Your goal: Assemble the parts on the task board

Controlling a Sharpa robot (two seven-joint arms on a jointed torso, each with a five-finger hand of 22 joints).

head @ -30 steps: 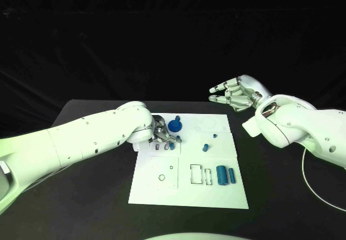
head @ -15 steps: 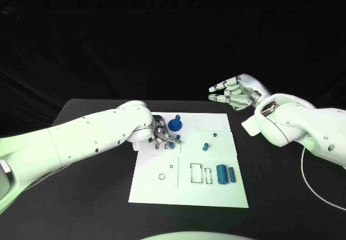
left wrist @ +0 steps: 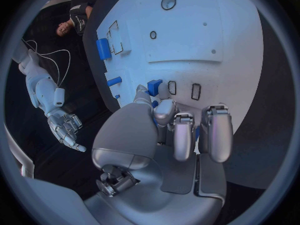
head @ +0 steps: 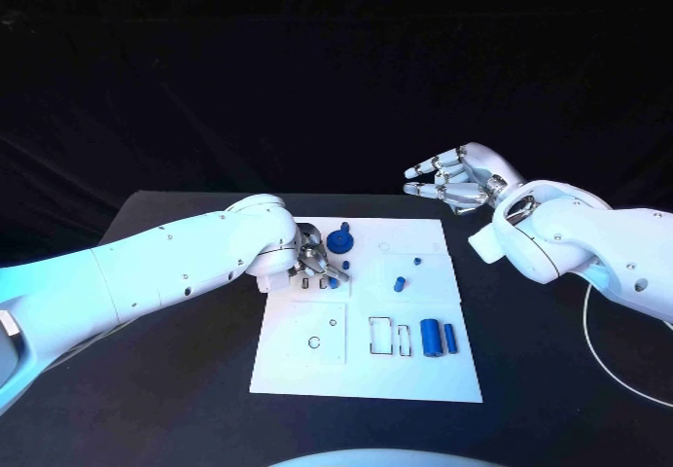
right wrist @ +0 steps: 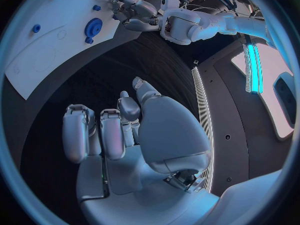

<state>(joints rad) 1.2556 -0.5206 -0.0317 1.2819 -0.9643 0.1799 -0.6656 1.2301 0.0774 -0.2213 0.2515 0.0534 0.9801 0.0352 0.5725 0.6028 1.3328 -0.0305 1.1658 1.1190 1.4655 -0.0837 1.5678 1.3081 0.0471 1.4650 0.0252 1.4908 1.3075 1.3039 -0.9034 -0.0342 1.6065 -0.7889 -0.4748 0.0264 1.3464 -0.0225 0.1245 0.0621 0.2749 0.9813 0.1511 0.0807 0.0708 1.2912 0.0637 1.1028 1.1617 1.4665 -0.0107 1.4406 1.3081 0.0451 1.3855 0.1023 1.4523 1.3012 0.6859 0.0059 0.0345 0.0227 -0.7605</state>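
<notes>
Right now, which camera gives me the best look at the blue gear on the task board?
The head view: the blue gear sits unobstructed on the task board, just beside the left hand. The right wrist view shows the gear larger, but near the circle's rim. In the left wrist view I cannot pick it out.

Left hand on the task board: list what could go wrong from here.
1. The left hand works low on the task board with a small blue part at its fingertips; a loose pinch might drop it.
2. The blue gear stands right beside those fingers and could get knocked.
3. The right hand hovers off the board, so nothing steadies it.
</notes>
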